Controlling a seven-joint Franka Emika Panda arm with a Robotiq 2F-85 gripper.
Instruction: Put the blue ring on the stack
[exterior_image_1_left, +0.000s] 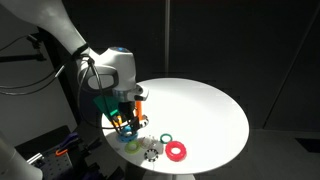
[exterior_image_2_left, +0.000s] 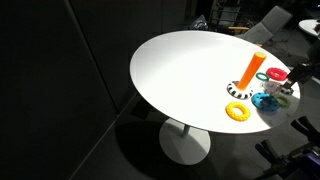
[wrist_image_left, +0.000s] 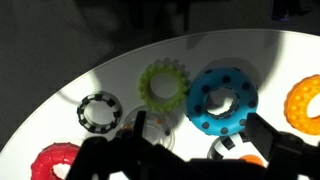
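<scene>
- The claw (wrist_image_left: 195, 128) fills the bottom of the wrist view. Its two dark fingers (wrist_image_left: 275, 140) are spread wide apart and pinch nothing.
- In an exterior view the claw hangs low over the near rim of the table, right above the cluster of toys.
- The blue ring (wrist_image_left: 222, 97) lies flat on the white table (exterior_image_2_left: 180, 70), just ahead of the claw and roughly in line with the gap between the fingers. The claw is not touching it.
- A lime ring with a toothed edge (wrist_image_left: 163, 82) lies just beside the blue ring, right up against it.
- A black ring with pale dots (wrist_image_left: 97, 111) lies further over on that side. A red ring (wrist_image_left: 55, 163) is in the bottom corner, cut off by the frame.
- On the opposite side of the blue ring, a yellow ring (exterior_image_2_left: 237, 111) lies flat near the table rim.
- The orange peg (exterior_image_2_left: 252, 68) stands on its round base (exterior_image_2_left: 240, 88) close to the blue ring but not touching it. The peg has a black-and-white ring around its base.
- Beyond the toys, the rest of the round tabletop runs out towards a dark background.
</scene>
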